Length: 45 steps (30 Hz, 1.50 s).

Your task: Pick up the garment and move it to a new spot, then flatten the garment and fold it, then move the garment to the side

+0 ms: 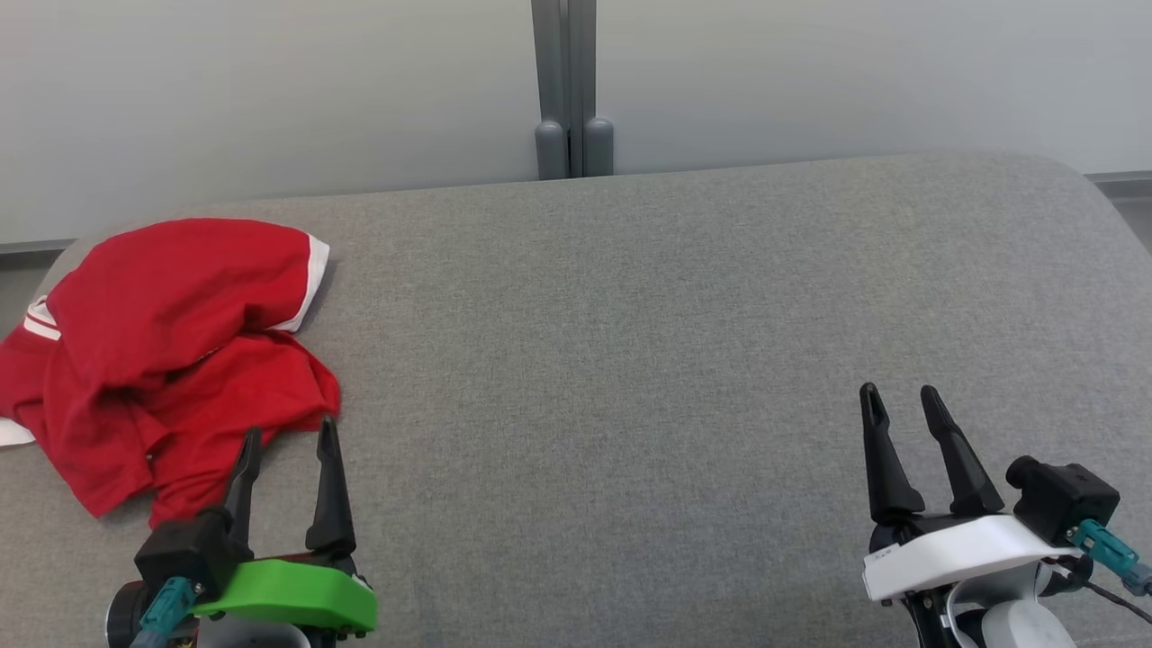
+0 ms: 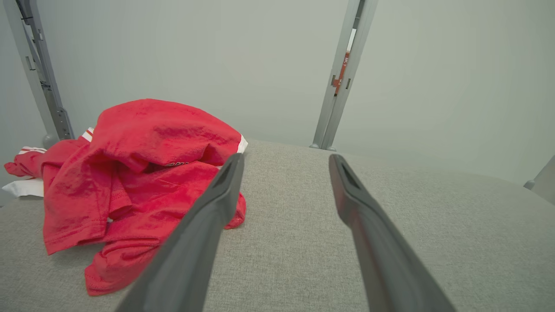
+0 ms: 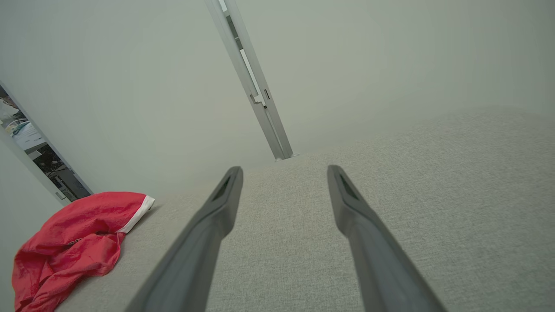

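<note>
Pickup pending: the crumpled red, white-trimmed fabric garment lay at the frame's left.
The left gripper just below it and the right gripper, lower right, gaped empty; the left likely needed to reach in and pinch.

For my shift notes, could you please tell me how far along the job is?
Nothing looks done: the red garment lies crumpled on the grey surface. In hand: left gripper open beside it, right gripper open, empty. Left: pick up, move, flatten, fold, set aside.
</note>
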{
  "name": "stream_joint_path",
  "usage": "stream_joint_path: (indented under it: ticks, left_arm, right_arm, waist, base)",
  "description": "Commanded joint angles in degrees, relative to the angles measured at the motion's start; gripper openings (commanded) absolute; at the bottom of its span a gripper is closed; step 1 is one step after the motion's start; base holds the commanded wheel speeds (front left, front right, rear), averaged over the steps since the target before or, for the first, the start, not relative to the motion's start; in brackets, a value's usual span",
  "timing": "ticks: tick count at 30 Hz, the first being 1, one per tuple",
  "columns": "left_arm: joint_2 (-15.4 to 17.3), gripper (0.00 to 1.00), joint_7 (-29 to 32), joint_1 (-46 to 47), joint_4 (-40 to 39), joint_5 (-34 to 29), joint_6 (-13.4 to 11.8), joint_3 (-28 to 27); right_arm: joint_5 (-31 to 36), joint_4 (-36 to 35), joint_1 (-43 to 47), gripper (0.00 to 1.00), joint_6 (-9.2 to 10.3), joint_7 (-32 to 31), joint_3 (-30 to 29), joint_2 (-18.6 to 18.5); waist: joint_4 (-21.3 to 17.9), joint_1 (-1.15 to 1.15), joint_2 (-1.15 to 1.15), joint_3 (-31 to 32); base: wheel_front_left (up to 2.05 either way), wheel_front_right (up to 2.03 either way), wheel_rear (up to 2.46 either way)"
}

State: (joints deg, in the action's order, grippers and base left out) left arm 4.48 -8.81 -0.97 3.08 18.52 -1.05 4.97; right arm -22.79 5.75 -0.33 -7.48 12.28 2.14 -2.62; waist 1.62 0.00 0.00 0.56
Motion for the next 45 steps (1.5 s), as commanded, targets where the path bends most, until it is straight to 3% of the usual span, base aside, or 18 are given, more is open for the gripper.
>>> stream_joint_path:
  ticks: [1,24,45]
  left_arm:
    - [0.55,1.00,0.25,-0.66,-0.64,-1.08,-0.42,0.13]
    - [1.45,1.00,4.93,-3.12,-5.13,-6.02,-2.01,0.52]
    - [2.38,1.00,9.38,-4.41,-8.18,-3.94,-3.56,-0.01]
  right_arm:
    - [1.45,-0.03,0.29,1.00,-0.02,0.58,-0.18,-0.33]
    - [8.91,-0.51,1.15,1.00,-0.02,-0.58,-0.73,-0.37]
    - [7.60,-1.41,1.24,1.00,-0.02,-3.28,-1.51,-0.37]
  waist:
    - [0.01,0.00,0.00,0.06]
    - [0.48,0.00,0.00,0.35]
    - [0.73,0.00,0.00,0.43]
  base:
    - [0.00,0.00,0.00]
    - [0.00,0.00,0.00]
    - [0.00,0.00,0.00]
